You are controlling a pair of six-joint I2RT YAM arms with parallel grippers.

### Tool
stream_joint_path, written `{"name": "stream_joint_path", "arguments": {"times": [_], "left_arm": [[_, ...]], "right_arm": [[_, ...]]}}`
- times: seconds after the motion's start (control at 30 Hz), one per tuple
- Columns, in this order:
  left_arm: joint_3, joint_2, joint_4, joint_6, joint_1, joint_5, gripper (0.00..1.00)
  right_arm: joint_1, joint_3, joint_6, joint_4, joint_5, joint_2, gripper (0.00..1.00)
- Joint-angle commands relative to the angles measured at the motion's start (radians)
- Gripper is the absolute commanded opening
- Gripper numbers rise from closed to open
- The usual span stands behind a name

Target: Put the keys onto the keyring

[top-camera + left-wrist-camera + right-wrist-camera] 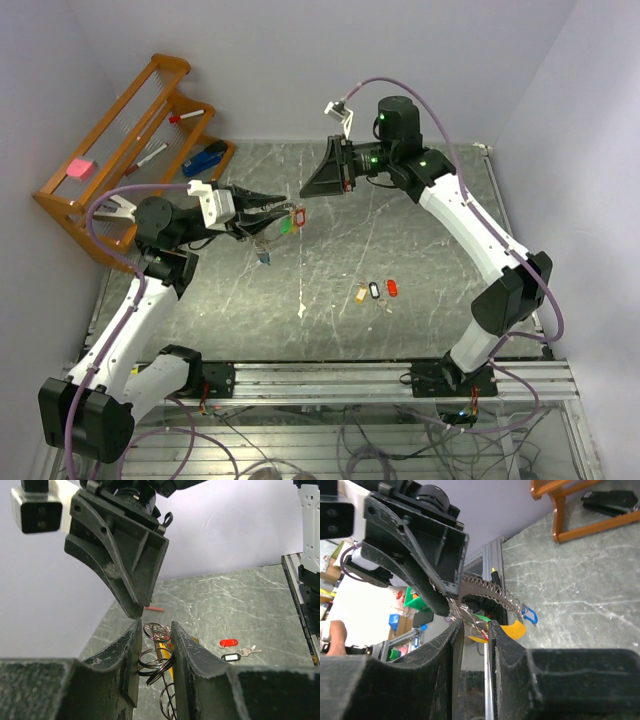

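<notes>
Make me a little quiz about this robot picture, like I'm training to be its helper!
1. True or false: the left end effector grips the keyring.
2. Three loose keys lie in a row on the table. What colour is the rightmost tag?
3. What sits by the wooden rack? A) a blue stapler B) a cup C) a banana
Key: 1 true; 2 red; 3 A.

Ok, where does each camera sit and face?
Top external: above and behind the bases, looking down on the table; both arms show.
Left wrist: looks along the left gripper holding the keyring, toward the right gripper.
Right wrist: looks along its own fingers back at the left gripper.
Shared: top and left wrist both show the red-tagged key.
</notes>
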Motion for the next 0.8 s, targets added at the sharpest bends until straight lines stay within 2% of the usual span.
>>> {"name": "stream_joint_path", "arguments": {"times": [0.0, 0.13, 0.23, 0.37, 0.5, 0.63, 0.77], "left_arm": [[0.009, -0.009, 0.048, 0.007, -0.011, 0.008, 0.07], [0.014, -0.002, 0.080, -0.016, -0.013, 0.001, 0.07], [0.017, -0.002, 0.097, -0.037, -0.013, 0.006, 0.07], [0.002, 0.001, 0.182, -0.136, -0.014, 0.003, 0.07], [-0.017, 0.012, 0.299, -0.246, -0.015, -0.004, 0.07], [-0.018, 0.014, 0.297, -0.249, -0.016, -0.015, 0.07], [-0.021, 0.015, 0.280, -0.234, -0.016, -0.026, 0.07]], "right_arm": [[-0.006, 0.056, -0.029, -0.003, 0.011, -0.020, 0.27], [-0.009, -0.031, -0.025, 0.073, -0.014, -0.037, 0.36], [-0.015, -0.095, -0.026, 0.145, -0.058, -0.058, 0.38], [-0.025, -0.152, -0.111, 0.151, -0.081, -0.091, 0.38], [-0.027, -0.171, -0.116, 0.191, -0.085, -0.105, 0.38], [-0.026, -0.188, -0.070, 0.263, -0.092, -0.112, 0.38], [-0.026, -0.191, -0.069, 0.245, -0.087, -0.126, 0.38]]}}
